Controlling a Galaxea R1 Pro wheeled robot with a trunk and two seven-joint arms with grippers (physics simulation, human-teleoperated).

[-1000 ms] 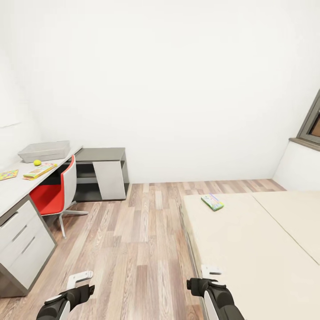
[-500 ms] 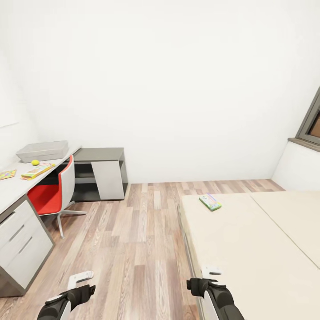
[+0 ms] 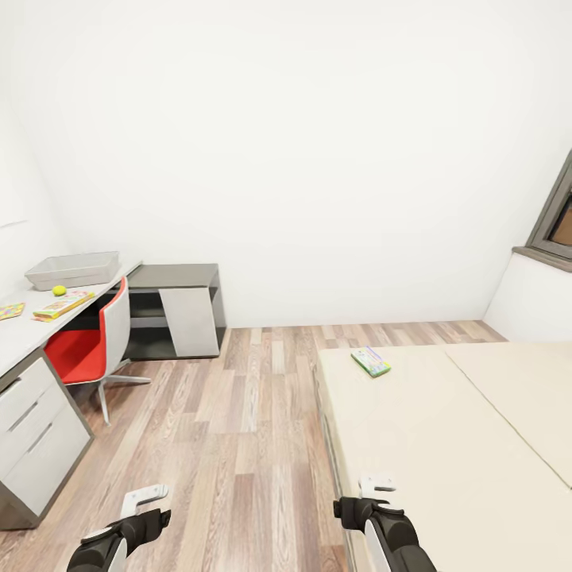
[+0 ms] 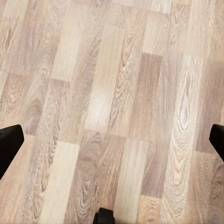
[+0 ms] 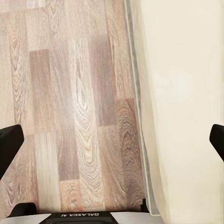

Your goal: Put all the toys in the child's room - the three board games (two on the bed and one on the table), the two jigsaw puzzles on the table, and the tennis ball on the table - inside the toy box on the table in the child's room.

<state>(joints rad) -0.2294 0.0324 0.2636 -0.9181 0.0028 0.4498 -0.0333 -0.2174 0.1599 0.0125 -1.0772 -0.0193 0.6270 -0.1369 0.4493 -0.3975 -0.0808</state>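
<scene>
Jaws apart; board game [image 3: 371, 361] lengthwise up bed [image 3: 445, 445].

Head view: left arm [image 3: 119, 536] and right arm [image 3: 385, 528], each with a rounded glossy black wrist housing and a white bracket-shaped piece at the front. Wrist views: black fingertips [image 4: 9, 144] at the frame sides; a pale grey band printed "GALAXEA AI" [image 5: 86, 214].

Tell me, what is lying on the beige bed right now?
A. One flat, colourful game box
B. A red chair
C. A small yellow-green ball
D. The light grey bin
A. One flat game box lies alone on the bed; the ball and grey bin sit on the desk.
</scene>
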